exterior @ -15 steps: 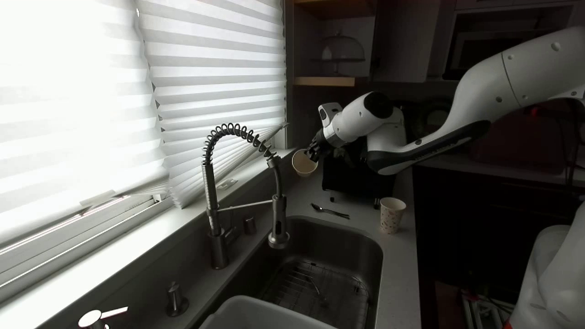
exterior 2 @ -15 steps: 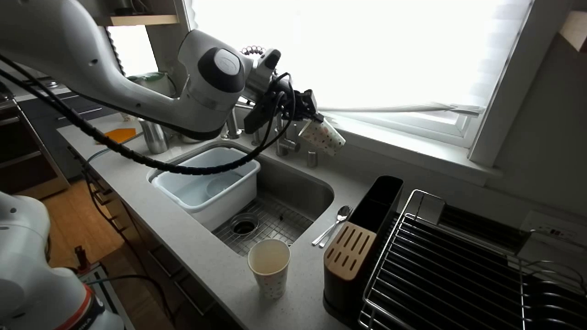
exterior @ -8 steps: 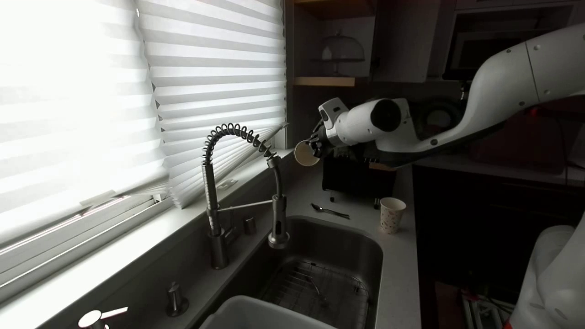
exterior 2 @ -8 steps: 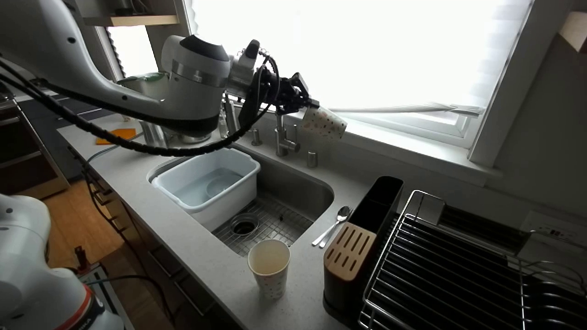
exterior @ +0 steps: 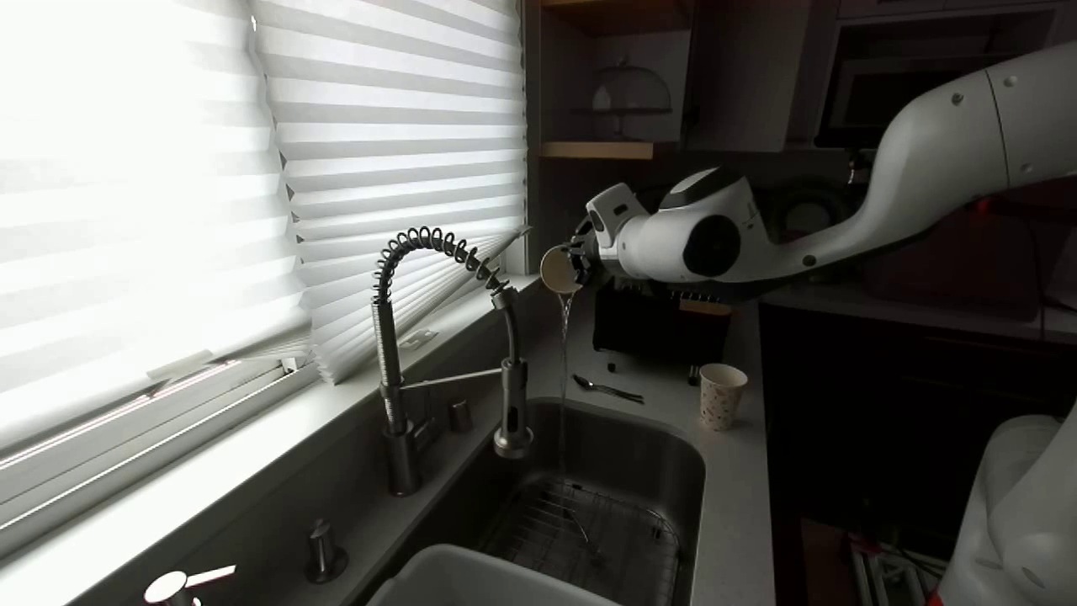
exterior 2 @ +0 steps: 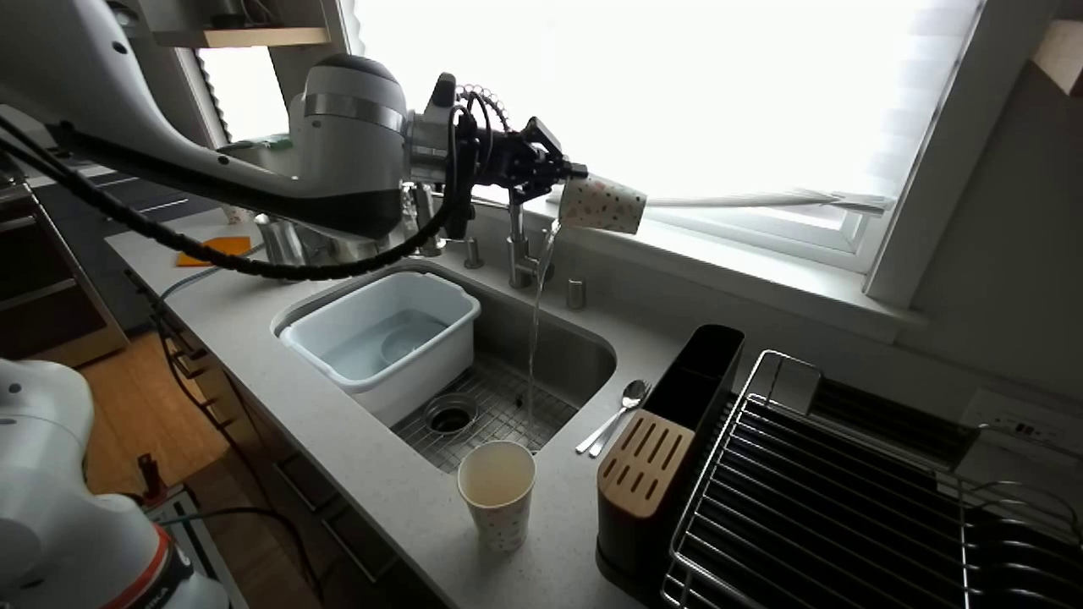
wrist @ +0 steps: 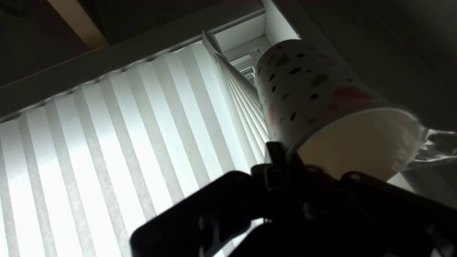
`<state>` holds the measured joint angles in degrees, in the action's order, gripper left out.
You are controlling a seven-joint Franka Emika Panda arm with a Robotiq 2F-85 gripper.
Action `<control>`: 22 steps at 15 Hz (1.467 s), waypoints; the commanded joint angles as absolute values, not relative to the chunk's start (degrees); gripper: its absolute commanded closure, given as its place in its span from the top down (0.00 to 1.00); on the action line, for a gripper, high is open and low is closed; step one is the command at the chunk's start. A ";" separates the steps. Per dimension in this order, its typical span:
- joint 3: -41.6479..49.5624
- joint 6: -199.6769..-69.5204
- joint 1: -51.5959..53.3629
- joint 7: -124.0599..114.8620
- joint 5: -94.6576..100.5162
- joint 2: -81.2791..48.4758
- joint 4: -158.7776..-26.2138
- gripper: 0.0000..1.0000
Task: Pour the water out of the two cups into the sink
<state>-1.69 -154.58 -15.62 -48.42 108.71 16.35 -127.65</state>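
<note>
The gripper (exterior 2: 579, 172) pinches the tilted cup (exterior 2: 602, 204) by its rim, water (exterior 2: 543, 269) streaming into the sink (exterior 2: 571, 355). Increase tilt slowly — mouth over the sink — until flow stops; the second cup (exterior 2: 499, 512) stands upright on the counter (exterior 2: 347, 431).

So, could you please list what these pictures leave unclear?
Tilted cup, water level: wrist view, end effector covers part of its mouth.
Standing cup, contents: both exterior views, its near wall hides the bottom.
</note>
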 commanded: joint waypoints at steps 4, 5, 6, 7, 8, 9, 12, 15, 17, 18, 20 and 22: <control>-3.22 -149.09 -15.14 -57.56 119.65 16.90 -128.26 0.01; -3.37 -148.50 -15.10 -58.47 120.80 16.87 -128.28 0.01; -3.50 -148.11 -15.06 -59.55 122.01 16.85 -128.26 0.01; -3.64 -147.58 -15.00 -60.73 123.45 16.81 -128.19 0.01; -3.77 -147.02 -14.92 -61.96 125.06 16.78 -128.09 0.01; -3.86 -146.57 -14.89 -62.84 126.08 16.79 -128.15 0.01; 2.42 -143.05 -7.08 -63.92 130.09 16.78 -128.32 0.01; 4.40 -141.12 -4.27 -65.01 132.80 16.82 -128.49 0.01; 5.26 -140.31 -3.15 -65.37 133.60 16.85 -128.67 0.01; 5.62 -140.07 -2.69 -65.60 133.99 16.84 -128.69 0.01; 6.18 -139.81 -2.11 -65.92 134.67 16.85 -128.77 0.01; 6.60 -139.87 -1.70 -65.77 134.61 16.85 -128.75 0.01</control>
